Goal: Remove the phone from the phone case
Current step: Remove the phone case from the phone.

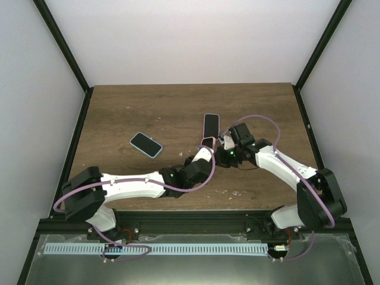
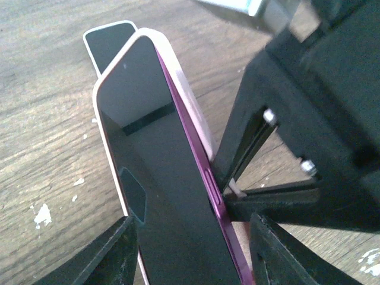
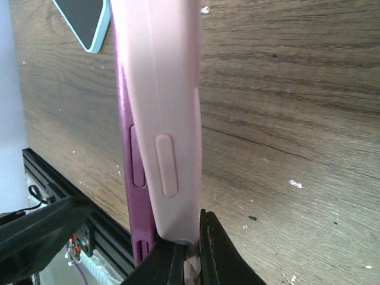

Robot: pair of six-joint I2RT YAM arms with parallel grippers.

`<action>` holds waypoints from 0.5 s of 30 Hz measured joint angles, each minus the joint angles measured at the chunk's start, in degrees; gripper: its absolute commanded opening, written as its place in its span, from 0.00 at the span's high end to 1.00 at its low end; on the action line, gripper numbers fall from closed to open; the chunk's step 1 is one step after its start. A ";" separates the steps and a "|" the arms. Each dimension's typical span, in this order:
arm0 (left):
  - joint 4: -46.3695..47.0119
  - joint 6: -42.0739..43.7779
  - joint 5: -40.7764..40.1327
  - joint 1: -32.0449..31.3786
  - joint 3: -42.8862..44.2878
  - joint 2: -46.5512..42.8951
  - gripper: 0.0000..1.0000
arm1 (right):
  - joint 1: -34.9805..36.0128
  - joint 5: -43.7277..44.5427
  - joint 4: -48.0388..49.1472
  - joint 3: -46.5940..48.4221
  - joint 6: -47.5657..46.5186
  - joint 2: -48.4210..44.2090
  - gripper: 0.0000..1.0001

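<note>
A phone (image 2: 160, 178) with a dark screen and a purple frame (image 1: 208, 143) is held on edge above the table, between my two grippers. Its pale pink case (image 2: 190, 113) has come away from the frame along one long side. My left gripper (image 2: 191, 228) is part open around the phone, one finger on each long side. My right gripper (image 3: 190, 246) is shut on the pink case (image 3: 163, 89) and pinches its rim near a corner. The purple phone edge (image 3: 132, 178) shows beside the case. In the top view the left gripper (image 1: 203, 155) and right gripper (image 1: 222, 142) meet at mid-table.
A black phone with a light rim (image 1: 211, 124) lies flat just beyond the grippers and also shows in the left wrist view (image 2: 110, 41). A phone in a teal case (image 1: 146, 144) lies to the left and shows in the right wrist view (image 3: 83, 18). White specks dot the wooden table (image 1: 148, 107).
</note>
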 measured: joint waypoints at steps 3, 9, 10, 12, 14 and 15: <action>-0.57 0.37 -0.42 0.00 -0.02 1.55 0.45 | -0.26 -0.81 0.24 0.00 0.39 0.00 0.99; 0.02 0.20 -1.05 -0.24 0.15 3.13 0.52 | -0.87 -1.40 0.74 -0.02 0.90 0.07 0.99; -0.09 0.22 -1.53 -0.35 0.33 3.32 0.53 | -0.92 -1.40 0.87 -0.02 0.98 0.09 0.99; -0.57 0.50 -2.89 -0.68 0.85 3.76 0.60 | -1.05 -1.64 1.20 -0.02 1.05 0.09 0.99; -1.01 0.83 -4.09 -1.03 1.42 4.28 0.67 | -1.16 -1.92 1.57 -0.02 1.09 0.09 0.99; -1.38 1.29 -4.59 -1.27 1.86 4.68 0.70 | -1.25 -2.23 1.79 -0.02 1.22 0.09 0.99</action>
